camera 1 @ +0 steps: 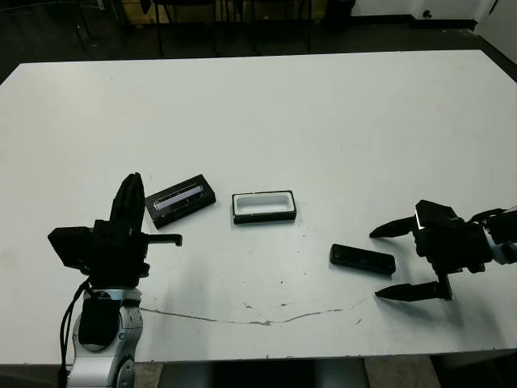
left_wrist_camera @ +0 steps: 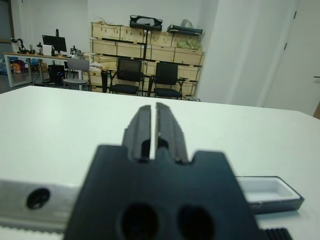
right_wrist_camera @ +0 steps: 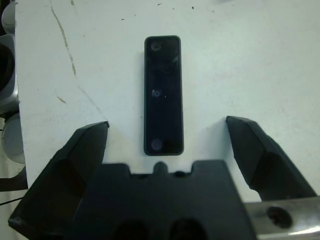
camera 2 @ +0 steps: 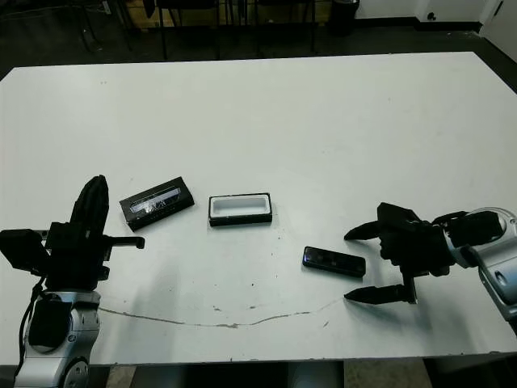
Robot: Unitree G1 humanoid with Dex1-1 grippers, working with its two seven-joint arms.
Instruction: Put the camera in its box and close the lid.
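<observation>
The right end effector (camera 1: 386, 263) sits at the lower right of the left eye frame, low over the white tabletop (camera 1: 323, 129), its two black fingers spread wide and holding nothing. One fingertip (camera 1: 378, 233) points toward the frame's left edge above the other, and both reach toward the camera (camera 1: 362, 259). The camera, a slim black bar, lies flat on the tabletop just left of those fingertips, touching neither. In the right wrist frame it lies lengthwise at centre, between the two spread fingers and just ahead of the black body at the bottom edge.

The left end effector (camera 1: 128, 192) stands at the lower left of the left eye frame, fingers pressed together and pointing up the frame, gripping nothing. In the left wrist frame only a thin slit shows between the two fingers.

Just right of that fingertip pair lies the lid (camera 1: 182, 200), flat and black with a glossy pale stripe, turned at a slight angle. Right of the lid, near but not touching, sits the box (camera 1: 264, 207) at the frame's centre, uncovered, its white lining showing and nothing inside. The camera is well apart from the box, toward the lower right.

A thin crack-like line (camera 1: 266, 319) runs across the tabletop near its front edge. Chairs (left_wrist_camera: 129, 75) and stacked crates (left_wrist_camera: 145, 45) stand beyond the tabletop in the left wrist frame.
</observation>
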